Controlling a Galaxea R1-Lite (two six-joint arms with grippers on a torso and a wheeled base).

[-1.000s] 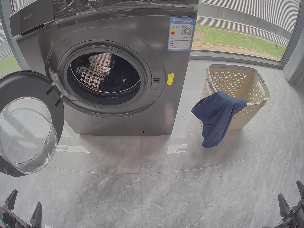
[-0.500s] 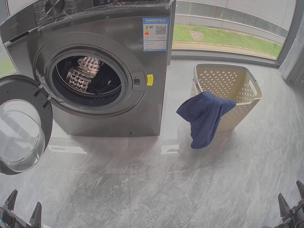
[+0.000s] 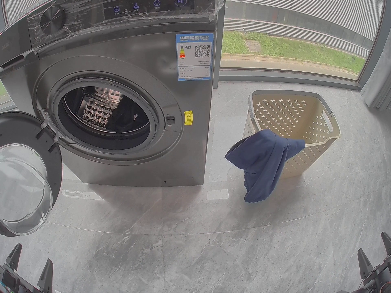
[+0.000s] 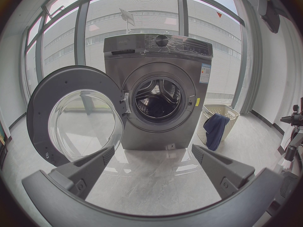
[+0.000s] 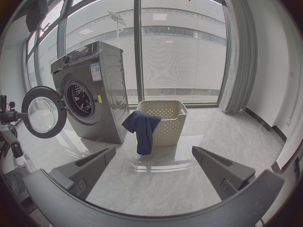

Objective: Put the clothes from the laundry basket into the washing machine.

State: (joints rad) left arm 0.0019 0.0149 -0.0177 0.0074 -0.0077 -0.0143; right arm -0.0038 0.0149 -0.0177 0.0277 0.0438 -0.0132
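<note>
A grey washing machine [image 3: 122, 62] stands at the left with its round door [image 3: 24, 180] swung open; dark clothes lie inside the drum [image 3: 122, 119]. To its right sits a beige laundry basket [image 3: 293, 131] with a dark blue garment [image 3: 262, 163] draped over its near rim and hanging down to the floor. My left gripper [image 3: 30, 263] is low at the near left, open and holding nothing. My right gripper [image 3: 374, 251] is low at the near right, also open, well short of the basket. In the wrist views the same washing machine [image 4: 157, 92] and basket [image 5: 164, 120] stand ahead.
Grey marble-patterned floor [image 3: 195, 241] stretches between me and the machine. A large curved window [image 3: 301, 25] runs behind the basket. A curtain [image 3: 376, 82] hangs at the far right.
The head view has shifted: machine and basket now sit further left and lower in the picture. The garment hangs on the basket as before. Both grippers have moved a short way, staying at the same height.
</note>
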